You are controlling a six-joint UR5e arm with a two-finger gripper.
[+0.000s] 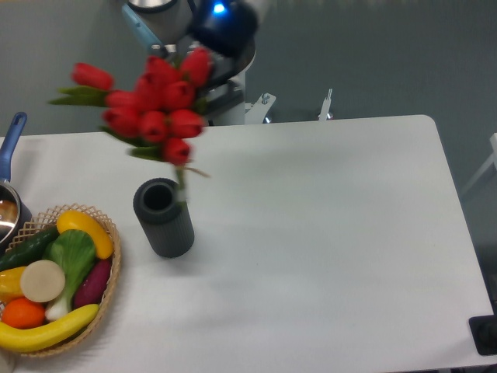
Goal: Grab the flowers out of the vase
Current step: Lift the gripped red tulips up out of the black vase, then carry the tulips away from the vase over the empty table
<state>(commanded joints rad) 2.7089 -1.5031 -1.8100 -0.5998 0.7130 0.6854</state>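
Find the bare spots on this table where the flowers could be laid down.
Free: the table right of the vase, out to the far edge. Crowded: the left, with the basket and pot. The flowers hang above the vase.

Landmark: dark grey ribbed cylindrical vase (163, 217), upright on white tabletop (326, 233). Right of vase and toward the near edge: bare tabletop, open passage. Left of vase: woven wicker basket (113, 268) heaped with toy fruit and vegetables, a narrow gap between. Above vase mouth: bunch of red tulip buds (159, 105) blocks vertical approach. Behind vase: robot base (233, 101).
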